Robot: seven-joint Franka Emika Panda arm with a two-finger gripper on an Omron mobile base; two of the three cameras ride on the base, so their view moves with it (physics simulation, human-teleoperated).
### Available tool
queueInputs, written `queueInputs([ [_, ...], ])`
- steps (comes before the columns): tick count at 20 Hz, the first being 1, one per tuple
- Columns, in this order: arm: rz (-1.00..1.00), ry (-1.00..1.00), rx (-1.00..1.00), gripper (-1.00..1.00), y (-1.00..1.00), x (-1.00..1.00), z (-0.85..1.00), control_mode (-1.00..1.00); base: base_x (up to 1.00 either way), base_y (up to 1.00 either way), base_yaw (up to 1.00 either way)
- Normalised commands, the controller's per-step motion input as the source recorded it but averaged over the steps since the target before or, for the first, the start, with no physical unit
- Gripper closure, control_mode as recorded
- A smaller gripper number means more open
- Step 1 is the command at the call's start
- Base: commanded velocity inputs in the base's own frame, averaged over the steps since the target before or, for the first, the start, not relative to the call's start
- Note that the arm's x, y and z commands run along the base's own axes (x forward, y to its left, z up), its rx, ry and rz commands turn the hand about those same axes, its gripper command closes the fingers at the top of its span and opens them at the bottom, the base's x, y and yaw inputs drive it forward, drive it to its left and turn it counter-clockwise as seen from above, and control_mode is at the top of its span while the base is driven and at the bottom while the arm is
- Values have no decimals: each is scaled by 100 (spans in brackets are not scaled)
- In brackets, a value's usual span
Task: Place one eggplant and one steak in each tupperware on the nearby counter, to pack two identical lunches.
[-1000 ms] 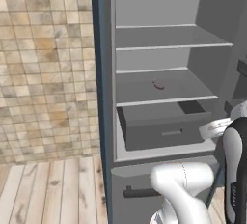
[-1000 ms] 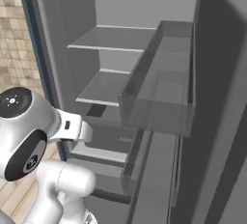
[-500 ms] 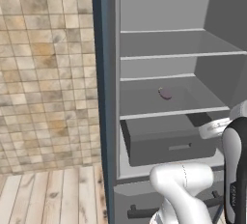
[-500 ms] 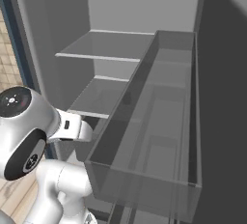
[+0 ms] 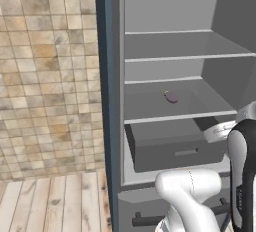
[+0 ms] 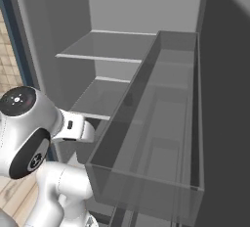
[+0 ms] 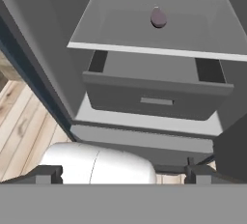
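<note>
Facing: the open grey fridge (image 5: 114, 126), with the wide-open jaws pointed down in front of it.
Task's thing: one small dark purple rounded eggplant (image 7: 158, 17) lies alone near the middle of a pale grey fridge shelf (image 7: 111, 30); the left base view shows it (image 5: 171, 96) on the second shelf from the top.
Direction from the jaws: in the hand view the eggplant is far ahead and high, slightly right of the centre line between the two dark finger tips of the gripper (image 7: 123, 175). It is well apart from them, with nothing between.
Long axis: the eggplant looks like a short drop with its narrow end pointing to the back wall, but it is too small to be sure.
Jaws: spread as wide as they go, holding nothing.
Judgement of the move: the one arm must probably reach forward and rise over the shelf's front edge, then come down on the eggplant across its short side.
Below the shelf: a dark grey drawer with a small flat handle (image 7: 157, 95) stands partly pulled out, just under the shelf's front edge.
Right side: a clear grey door bin (image 6: 146, 172) hangs close beside the arm in the right base view.
Room: beige and brown tiled wall (image 5: 47, 66) to the left of the fridge, pale wooden plank floor (image 5: 55, 203) below it.
</note>
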Motion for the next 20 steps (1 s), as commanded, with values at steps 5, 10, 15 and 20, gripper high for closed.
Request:
queueInputs([
  [5, -3, -9, 0, -100, 0, 58, -17, -100, 0, 0, 0],
  [10, -4, -13, 0, -100, -8, 49, -9, -100, 0, 0, 0],
  [15, -5, -12, 0, -100, -10, 32, -13, -100, 0, 0, 0],
  [20, -3, -6, 0, -100, -8, 27, -5, -100, 0, 0, 0],
])
